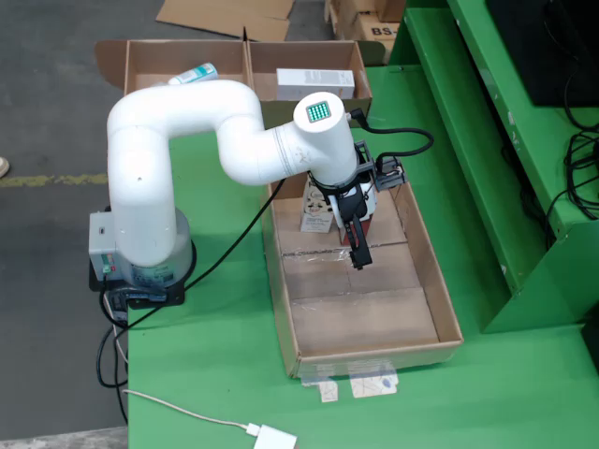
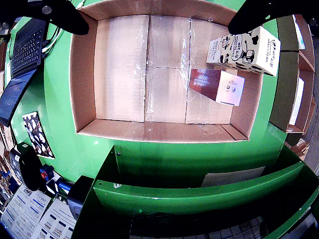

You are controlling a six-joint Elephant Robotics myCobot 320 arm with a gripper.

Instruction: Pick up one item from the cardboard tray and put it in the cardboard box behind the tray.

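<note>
Cow-print carton (image 2: 246,49) marked "Cream"

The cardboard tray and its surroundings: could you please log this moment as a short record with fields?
tray: cardboard tray, floor mostly bare
items in tray: cow-print box; brown box, both at one end
pincer: pincer above the tray, jaws apart, holding nothing
box behind tray: divided cardboard box, white carton in one compartment, tube in the other

Even, bright overhead light; shadows soft. Tape on the tray (image 2: 167,74) floor glares. The wrist view bows strongly at its edges, and the fingers (image 2: 259,12) blur dark.
</note>
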